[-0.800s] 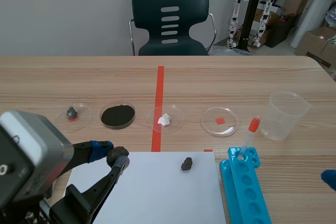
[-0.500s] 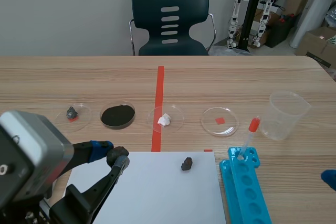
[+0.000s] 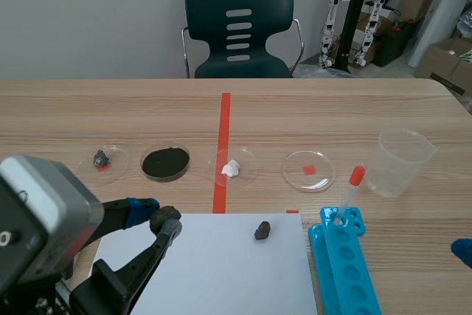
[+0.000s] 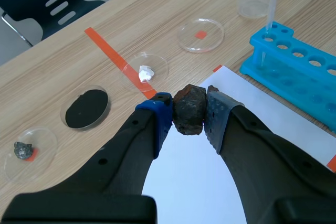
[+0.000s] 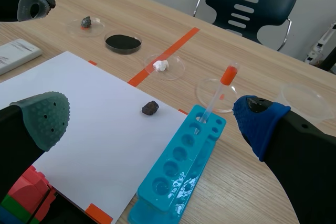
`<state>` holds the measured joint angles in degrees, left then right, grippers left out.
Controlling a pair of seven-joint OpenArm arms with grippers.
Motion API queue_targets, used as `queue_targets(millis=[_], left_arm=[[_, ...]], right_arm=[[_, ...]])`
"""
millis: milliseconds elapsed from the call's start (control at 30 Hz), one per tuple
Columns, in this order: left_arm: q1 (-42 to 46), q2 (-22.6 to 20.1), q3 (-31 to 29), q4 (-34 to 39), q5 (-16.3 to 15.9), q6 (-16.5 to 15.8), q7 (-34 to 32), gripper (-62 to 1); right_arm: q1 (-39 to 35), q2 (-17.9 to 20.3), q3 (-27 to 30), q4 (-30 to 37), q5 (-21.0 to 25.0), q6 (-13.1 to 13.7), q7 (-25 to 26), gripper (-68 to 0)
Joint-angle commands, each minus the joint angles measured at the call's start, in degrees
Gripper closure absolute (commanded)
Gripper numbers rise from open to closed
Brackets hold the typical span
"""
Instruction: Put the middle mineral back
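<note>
The rock (image 4: 189,109) is clamped between the pads of the left hand (image 3: 158,217), over the paper's (image 3: 221,271) left edge. The hand is holding still. The next move is probably a carry to the empty dish (image 3: 308,170), then a gentle release.

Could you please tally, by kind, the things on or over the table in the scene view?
Dishes: 4
Minerals: 4, one in the left pincer
Powder: 1
Paper: 1
Rack: 1
Dropper: 1
Cup: 1
Total: 13
</note>
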<state>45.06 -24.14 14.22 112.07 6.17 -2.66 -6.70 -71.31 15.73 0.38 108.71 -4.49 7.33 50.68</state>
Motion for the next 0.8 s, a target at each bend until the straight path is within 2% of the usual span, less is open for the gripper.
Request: queue_targets(millis=[0, 233, 500, 633, 767], left_arm=[[-0.2, 0.4, -0.2, 0.5, -0.4, 0.1, 0.3, -8.6], [-0.9, 0.8, -0.1, 0.5, -0.7, 0.1, 4.0, -8.6], [-4.7, 6.1, -0.1, -0.7, -0.8, 0.1, 9.8, -8.6], [-9.4, 8.8, 0.1, -6.3, -0.7, 0.1, 11.8, -8.6], [-16.1, 10.6, 2.3, -15.4, -0.8, 0.1, 12.6, -8.7]], right_arm=[[-0.1, 0.0, 0.3, 1.2, 0.6, 0.0, 0.9, -67.9], [-0.1, 0.0, 0.3, 1.2, 0.6, 0.0, 0.8, -67.9], [-0.1, 0.0, 0.3, 1.2, 0.6, 0.0, 0.9, -67.9], [-0.1, 0.0, 0.3, 1.2, 0.6, 0.0, 0.9, -67.9], [-0.1, 0.0, 0.3, 1.2, 0.6, 0.0, 0.9, -67.9]])
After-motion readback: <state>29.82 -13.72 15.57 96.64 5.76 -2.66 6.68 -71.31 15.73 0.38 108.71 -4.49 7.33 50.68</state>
